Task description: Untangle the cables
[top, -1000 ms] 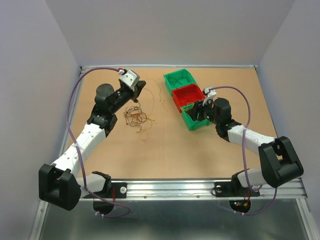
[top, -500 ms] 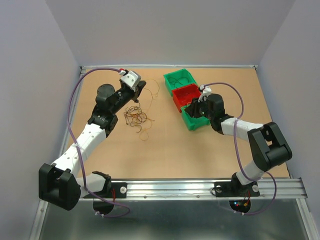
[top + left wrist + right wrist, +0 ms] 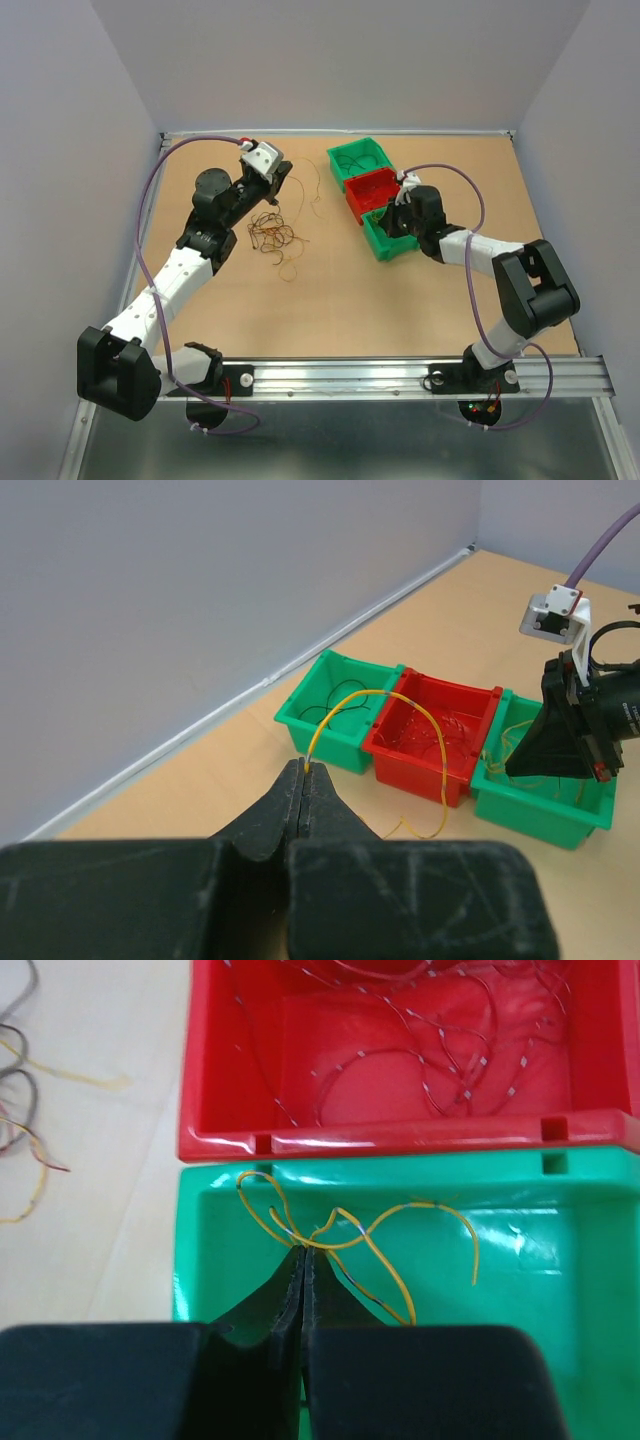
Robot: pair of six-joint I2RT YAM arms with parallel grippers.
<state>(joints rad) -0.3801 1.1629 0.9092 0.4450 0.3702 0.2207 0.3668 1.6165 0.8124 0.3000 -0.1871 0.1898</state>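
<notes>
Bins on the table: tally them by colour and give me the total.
Green bins: 2 (far one, near one)
Red bins: 1 (red bin, between the two green)
Total: 3

far green bin [image 3: 350, 146], red bin [image 3: 375, 190], near green bin [image 3: 383, 247], touching, tan table [image 3: 400, 300]
</notes>
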